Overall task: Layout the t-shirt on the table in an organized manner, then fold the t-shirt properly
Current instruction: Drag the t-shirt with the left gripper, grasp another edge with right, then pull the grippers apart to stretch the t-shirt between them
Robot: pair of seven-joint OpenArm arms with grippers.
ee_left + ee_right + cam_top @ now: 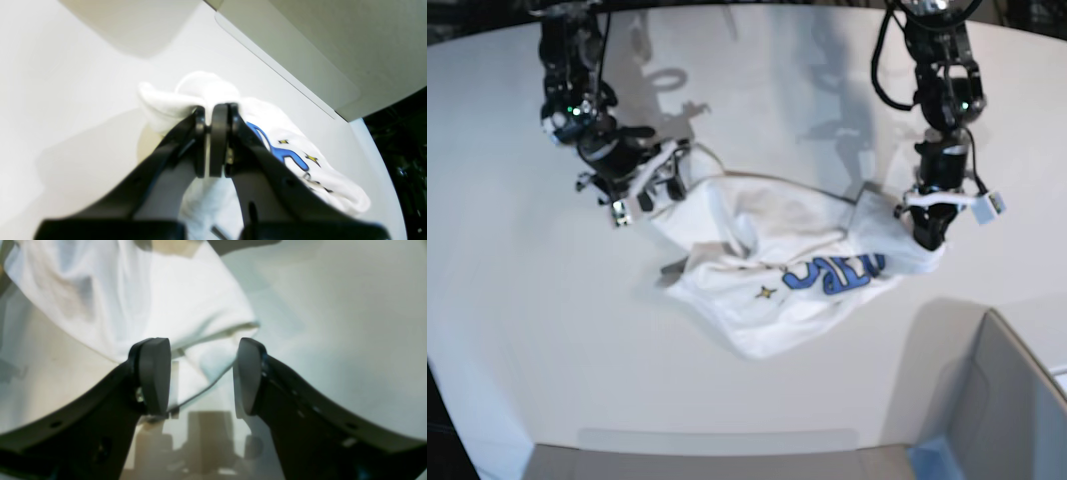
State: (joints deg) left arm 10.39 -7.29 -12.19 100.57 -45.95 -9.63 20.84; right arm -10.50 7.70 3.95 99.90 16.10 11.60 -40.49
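Honestly, the risky bit here is how uneven the two holds are. On the left of the base view, the right gripper (642,190) sits with its jaws spread apart right at a corner fold of the white short-sleeved cotton t-shirt with the blue printed letters (772,270), grasping nothing; in its wrist view the hem lies between the pads but isn't pinched. The shirt is a crumpled heap in the middle of the large smooth white surface (517,300), print partly showing. Over on the right, the left gripper (927,235) is clenched on a bunch of the fabric. If that arm pulls before the other one closes, I'd guess the whole shirt just drags sideways instead of spreading, or it grabs several layers at once.
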